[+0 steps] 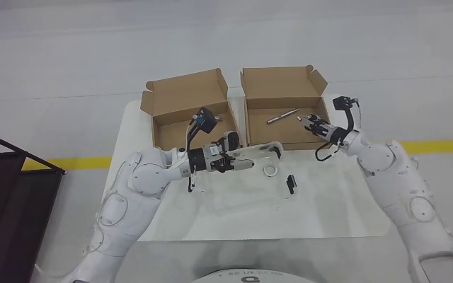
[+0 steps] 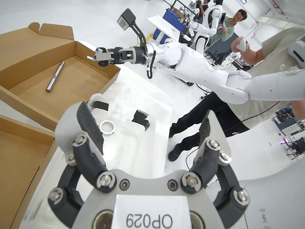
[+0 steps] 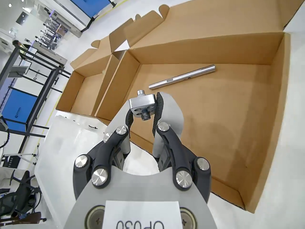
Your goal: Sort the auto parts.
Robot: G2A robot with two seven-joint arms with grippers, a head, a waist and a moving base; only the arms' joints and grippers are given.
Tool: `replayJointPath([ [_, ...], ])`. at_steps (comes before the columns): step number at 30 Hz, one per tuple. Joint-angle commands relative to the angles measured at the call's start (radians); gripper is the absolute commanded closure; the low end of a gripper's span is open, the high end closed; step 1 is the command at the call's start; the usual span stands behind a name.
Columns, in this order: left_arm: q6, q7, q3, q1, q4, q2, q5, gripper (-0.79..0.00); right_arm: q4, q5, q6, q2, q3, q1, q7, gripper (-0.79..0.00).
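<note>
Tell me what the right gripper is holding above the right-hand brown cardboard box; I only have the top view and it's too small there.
Observer: The right gripper is shut on a small square silver metal block with round holes in its face and a short stud sticking out.
Operator: And the other one?
Observer: The left gripper is open and holding nothing.
Operator: What else am I missing?
Observer: The silver metal rod lying in the brown cardboard box has what looks like a machined notch partway along its length.
</note>
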Motion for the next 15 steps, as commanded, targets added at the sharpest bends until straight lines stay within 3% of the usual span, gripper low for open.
replayJointPath([
  [1,0.0,0.0,0.0,0.0,0.0,0.0,0.0,-0.785,0.021,0.0,-0.003,-0.004,-0.01,0.016,-0.002,-0.062],
  [3,0.0,0.0,0.0,0.0,0.0,0.0,0.0,-0.785,0.038,-0.005,0.001,-0.007,-0.018,0.03,0.003,-0.065],
  [6,0.0,0.0,0.0,0.0,0.0,0.0,0.0,-0.785,0.059,-0.008,0.016,-0.01,-0.028,0.049,0.021,-0.148],
  [8,0.0,0.0,0.0,0.0,0.0,0.0,0.0,-0.785,0.071,-0.003,0.023,-0.013,-0.033,0.058,0.032,-0.44],
  [9,0.0,0.0,0.0,0.0,0.0,0.0,0.0,-0.785,0.076,-0.006,0.03,-0.013,-0.035,0.063,0.037,-0.785],
  [15,0.0,0.0,0.0,0.0,0.0,0.0,0.0,-0.785,0.081,-0.006,0.033,-0.017,-0.045,0.08,0.061,-0.785],
])
